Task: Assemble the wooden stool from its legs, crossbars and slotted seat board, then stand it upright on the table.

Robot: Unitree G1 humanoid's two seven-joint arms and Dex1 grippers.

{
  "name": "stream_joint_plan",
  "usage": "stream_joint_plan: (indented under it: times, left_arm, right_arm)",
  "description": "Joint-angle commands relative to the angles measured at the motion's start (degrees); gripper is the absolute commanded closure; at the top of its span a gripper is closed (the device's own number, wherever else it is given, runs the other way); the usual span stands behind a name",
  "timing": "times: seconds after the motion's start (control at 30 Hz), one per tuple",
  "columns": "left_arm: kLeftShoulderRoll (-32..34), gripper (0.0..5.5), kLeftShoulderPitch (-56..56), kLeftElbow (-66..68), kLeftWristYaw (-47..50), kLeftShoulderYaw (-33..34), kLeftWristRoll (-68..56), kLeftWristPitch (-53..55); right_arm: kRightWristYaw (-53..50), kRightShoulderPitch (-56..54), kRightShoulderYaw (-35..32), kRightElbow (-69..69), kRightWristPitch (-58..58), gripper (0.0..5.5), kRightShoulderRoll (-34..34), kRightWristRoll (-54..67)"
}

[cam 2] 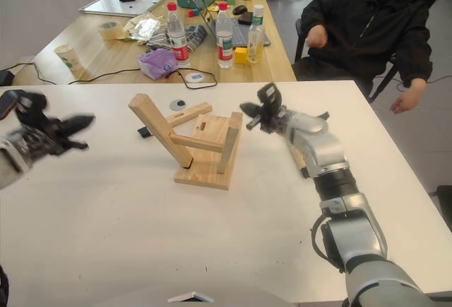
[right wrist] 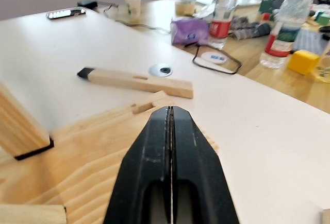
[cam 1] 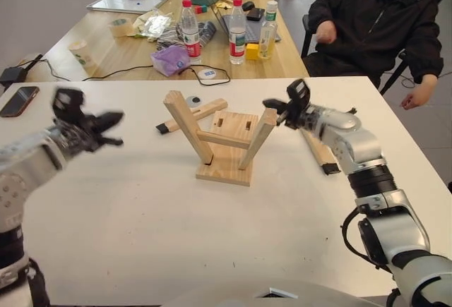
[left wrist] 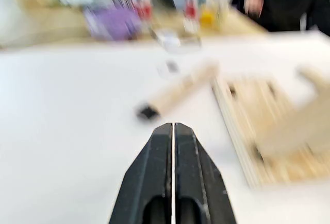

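You were roughly halfway: seat board (cam 1: 224, 169) lay mid-tabletop (cam 1: 176, 236) with two fitted legs (cam 1: 187, 127) and a crossbar (cam 1: 222, 140) in, a loose leg (cam 1: 199, 113) at its 11 o'clock, a second loose leg (cam 1: 319, 150) at 3, left gripper (left wrist: 173, 127) and right gripper (right wrist: 170, 109) closed, empty

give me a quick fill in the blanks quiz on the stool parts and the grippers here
1. The seat board lies on the table with ___ legs standing in it.
2. Those legs are joined by one ___.
3. The right gripper, near the seat board, is ___.
4. The left gripper is shut and holds ___.
Missing words: two; crossbar; shut; nothing.
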Motion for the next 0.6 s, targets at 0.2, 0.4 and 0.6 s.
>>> stream_joint_plan:
  times: [0.2, 0.4, 0.6]
  left_arm:
    - [-10.18, 5.45, -2.74, -8.54, -2.52, -22.79, 5.98, 0.20]
    - [-18.06, 5.45, -5.38, 0.43, -2.53, -29.41, 14.04, -2.99]
    - [-19.70, 5.45, -4.38, 5.84, -4.40, -28.66, 18.91, -5.66]
  right_arm:
    - [5.43, -10.89, 5.34, 31.83, -17.64, 5.50, 7.76, -15.02]
    - [10.55, -8.83, 8.44, 38.28, -21.37, 5.50, 7.61, -22.02]
    - [11.96, -9.79, 7.41, 35.90, -24.49, 5.50, 6.38, -23.41]
